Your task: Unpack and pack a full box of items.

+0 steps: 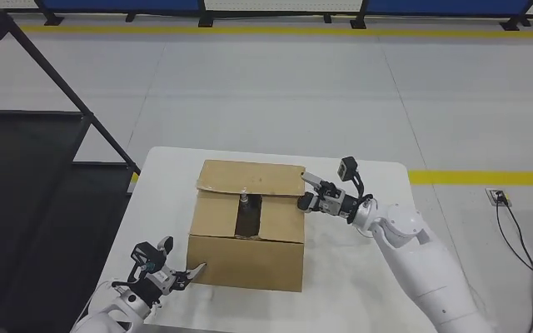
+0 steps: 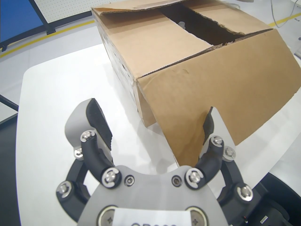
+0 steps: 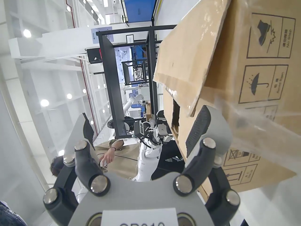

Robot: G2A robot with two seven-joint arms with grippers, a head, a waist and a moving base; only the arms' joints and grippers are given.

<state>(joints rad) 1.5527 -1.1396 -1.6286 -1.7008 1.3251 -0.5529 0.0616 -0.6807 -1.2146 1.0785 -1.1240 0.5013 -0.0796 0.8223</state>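
Note:
A brown cardboard box (image 1: 221, 218) (image 2: 164, 45) (image 3: 263, 55) stands in the middle of the white table (image 1: 358, 275). Its two side flaps lie flat with a dark gap between them, where a small pale cap (image 1: 243, 200) (image 2: 182, 24) shows. The front flap (image 2: 211, 88) hangs down outside the box; the far flap (image 1: 250, 176) (image 3: 188, 48) is partly raised. My left gripper (image 1: 172, 270) (image 2: 155, 121) is open near the table's front left, one finger (image 2: 211, 123) at the front flap's lower edge. My right gripper (image 1: 308, 191) (image 3: 143, 125) is open at the far flap's right corner.
A black frame with a dark panel (image 1: 42, 191) stands just left of the table. The table's front edge lies close behind the left gripper. Bare table surface lies to the right of the box (image 1: 350, 258) and to its left (image 2: 58, 83).

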